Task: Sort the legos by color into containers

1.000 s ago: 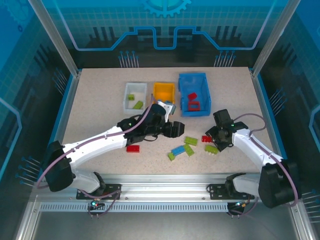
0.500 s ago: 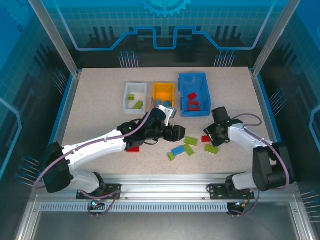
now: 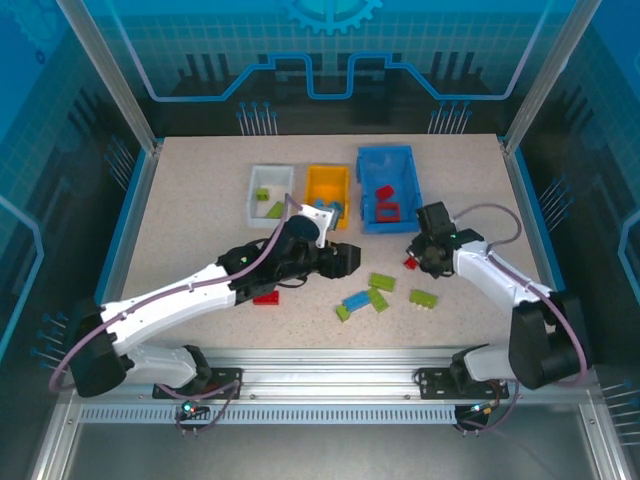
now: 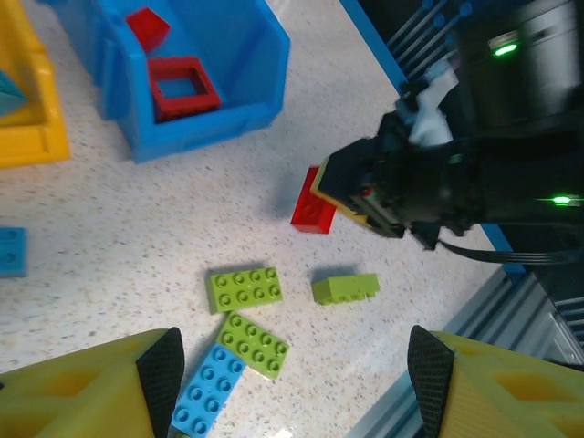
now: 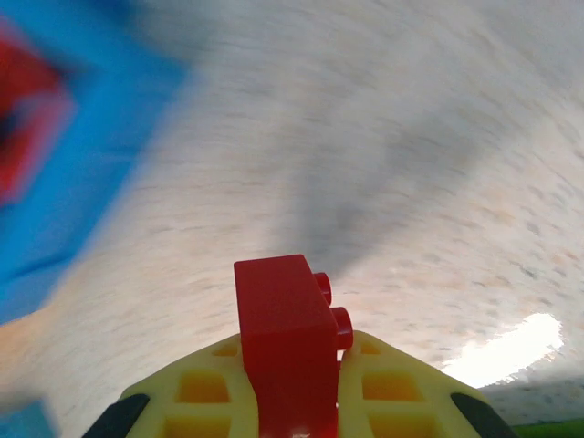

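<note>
My right gripper [image 3: 415, 256] is shut on a red lego [image 5: 287, 338], held just above the table in front of the blue container [image 3: 385, 165]. The left wrist view shows that same red lego [image 4: 312, 206] in the right gripper [image 4: 365, 187]. My left gripper [image 3: 350, 262] hangs open and holds nothing, over a cluster of loose legos: two lime bricks [image 4: 244, 288] [image 4: 254, 344], a light blue brick [image 4: 208, 388] and a lime brick [image 4: 345, 288] on its side. The blue container holds a red frame [image 4: 186, 85] and a red brick [image 4: 148, 26].
The white container [image 3: 252, 195] with lime bricks and the orange container [image 3: 309, 185] stand left of the blue one. A red brick [image 3: 266, 297] lies under my left forearm. A small lime piece [image 3: 343, 313] lies near the front rail.
My right gripper has closed on the red lego and carried it up and left toward the blue container. My left gripper has shifted slightly, still open.
</note>
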`<state>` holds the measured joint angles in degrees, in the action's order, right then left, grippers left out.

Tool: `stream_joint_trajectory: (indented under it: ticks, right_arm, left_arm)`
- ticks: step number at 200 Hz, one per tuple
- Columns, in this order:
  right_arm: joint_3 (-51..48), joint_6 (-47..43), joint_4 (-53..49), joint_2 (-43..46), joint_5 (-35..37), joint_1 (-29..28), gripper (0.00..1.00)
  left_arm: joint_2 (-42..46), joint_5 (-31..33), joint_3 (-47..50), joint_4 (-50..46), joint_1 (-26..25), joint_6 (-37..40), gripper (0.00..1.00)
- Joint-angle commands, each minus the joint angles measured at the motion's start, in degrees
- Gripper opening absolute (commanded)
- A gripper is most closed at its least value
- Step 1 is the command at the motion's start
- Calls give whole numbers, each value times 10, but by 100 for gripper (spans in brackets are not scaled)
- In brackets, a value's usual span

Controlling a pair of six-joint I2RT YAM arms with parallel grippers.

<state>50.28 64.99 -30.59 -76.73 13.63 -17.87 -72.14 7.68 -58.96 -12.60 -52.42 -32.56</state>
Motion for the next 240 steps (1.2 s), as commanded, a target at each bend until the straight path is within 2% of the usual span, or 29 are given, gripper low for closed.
stream_joint_trajectory:
  ticks: [1,42,72,98,128,151,180,218,240]
  right_arm:
    - [100,-154,-2,-2,64,-28,15]
    - [270,-319,25,-176,-95,29,15]
    - [421,-375,-15,-333,-177,52,16]
    - [515,-383,-51,-422,-203,59,19]
    - [574,-374,-84,-480,-215,60,24]
    - [574,-365,-83,-491,-217,61,34]
    - [557,-365,-72,-465,-215,62,47]
    - [541,-374,-75,-381,-191,58,48]
    - [507,-382,-77,-305,-150,47,49]
  left_arm:
    - [49,69,18,-32,-3,-31,71]
    - [66,76,18,-40,-6,-54,71]
    - [51,82,9,-42,-10,-64,71]
    - [42,83,8,-44,-11,-66,71]
    - [37,87,13,-50,-10,-70,71]
    - [30,83,17,-50,-11,-74,71]
    - [19,72,12,-48,-11,-69,71]
    - [-5,40,3,-77,-11,-55,72]
    - [-26,28,6,-115,-13,-79,72]
